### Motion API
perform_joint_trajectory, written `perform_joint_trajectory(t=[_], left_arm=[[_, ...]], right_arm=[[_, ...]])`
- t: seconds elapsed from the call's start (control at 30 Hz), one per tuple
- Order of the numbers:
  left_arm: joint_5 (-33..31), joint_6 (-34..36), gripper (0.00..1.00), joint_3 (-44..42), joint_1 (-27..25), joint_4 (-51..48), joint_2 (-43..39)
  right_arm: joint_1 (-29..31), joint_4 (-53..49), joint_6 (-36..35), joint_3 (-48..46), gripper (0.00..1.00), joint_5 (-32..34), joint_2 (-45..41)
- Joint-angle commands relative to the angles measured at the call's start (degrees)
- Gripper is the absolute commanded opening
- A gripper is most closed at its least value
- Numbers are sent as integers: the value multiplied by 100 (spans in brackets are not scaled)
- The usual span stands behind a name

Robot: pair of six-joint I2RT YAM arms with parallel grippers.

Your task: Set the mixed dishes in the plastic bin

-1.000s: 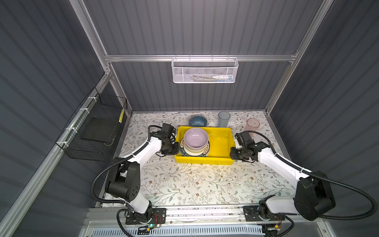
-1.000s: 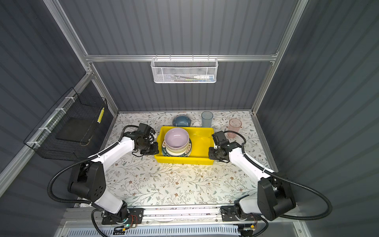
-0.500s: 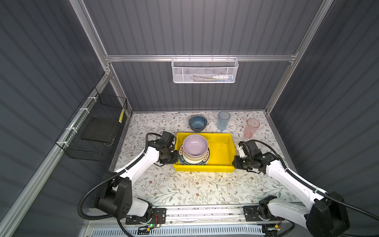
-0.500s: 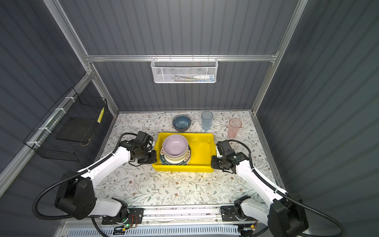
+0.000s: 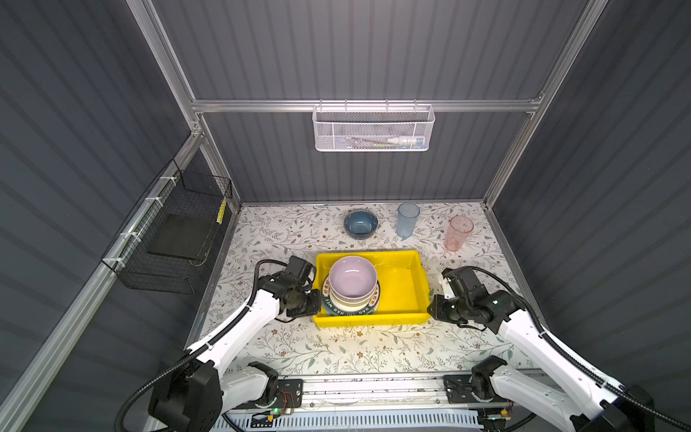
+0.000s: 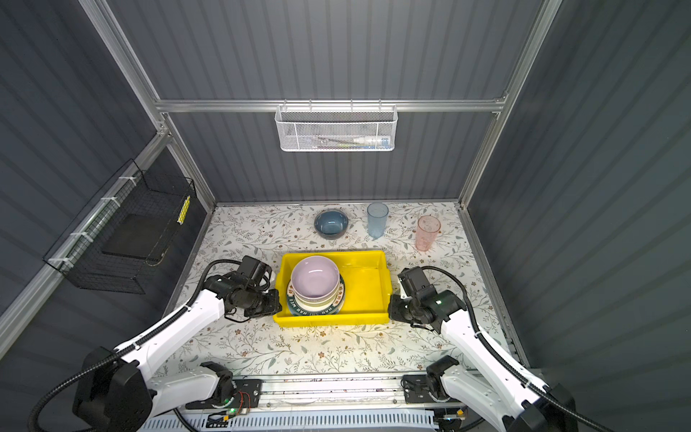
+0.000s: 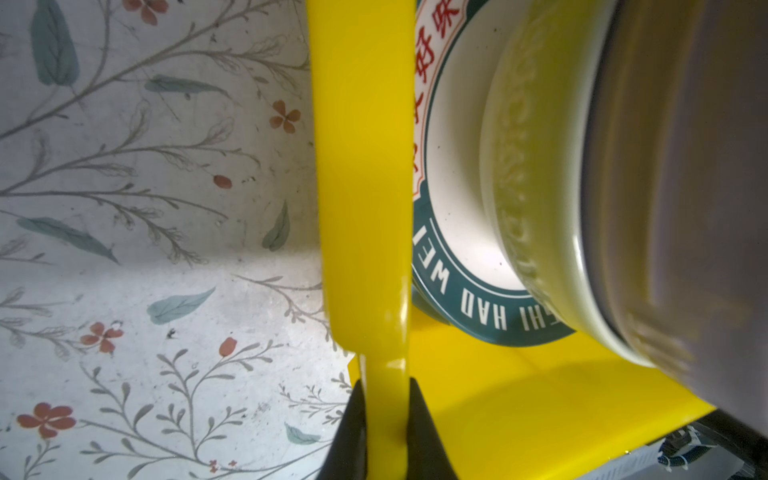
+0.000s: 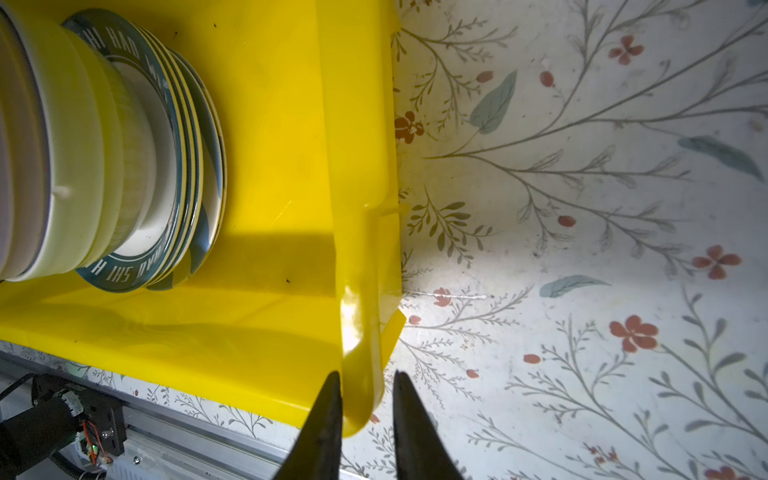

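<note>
The yellow plastic bin (image 5: 404,278) (image 6: 368,290) sits mid-table. It holds a stack: a lilac bowl (image 5: 352,276) in a pale green bowl (image 7: 540,187), on a lettered-rim plate (image 7: 478,307) and more plates (image 8: 208,166). My left gripper (image 5: 317,301) (image 7: 384,380) is shut on the bin's left rim (image 7: 365,208). My right gripper (image 5: 430,310) (image 8: 367,372) is closed around the right rim (image 8: 357,166) at its front corner, with a sliver of cloth showing beside one finger. A blue bowl (image 5: 360,223), blue tumbler (image 5: 407,220) and pink tumbler (image 5: 458,232) stand behind the bin.
A white mesh basket (image 5: 373,129) hangs on the back wall. A black wire basket (image 5: 175,239) hangs on the left wall. The arms' metal base rail (image 5: 374,389) runs along the table's front edge. Floral cloth (image 5: 336,348) covers the table.
Both arms have pulled the bin and its stack toward the table's front, away from the blue bowl and the tumblers. The right jaws have narrowed on the rim.
</note>
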Motion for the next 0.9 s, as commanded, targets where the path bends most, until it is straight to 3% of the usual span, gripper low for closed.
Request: perform_joint_trajectory(t=[0.0, 0.13, 0.27, 0.47, 0.6, 0.67, 0.8, 0.87], left_arm=[[372, -139, 10, -159, -44, -347, -67], [366, -149, 12, -111, -44, -309, -130], [146, -84, 23, 273, -44, -502, -230], [-914, 283, 35, 1485, 18, -1142, 135], [-625, 626, 42, 2265, 492, -1008, 516], [-528, 878, 48, 2653, 698, -953, 797], [-537, 1549, 73, 3449, 786, -855, 1529], [-666, 1652, 80, 3795, 840, -653, 1846]], right_arm=[[79, -456, 202, -132, 23, 11, -82], [143, -686, 213, -31, 28, 168, -219], [138, -774, 185, 119, 40, 291, -338], [137, -729, 141, 429, 59, 588, -313], [141, -524, -80, 666, 71, 515, -385], [138, -416, -243, 732, 75, 396, -466], [145, -283, -535, 782, 81, 131, -674], [151, -308, -622, 798, 84, 163, -758]])
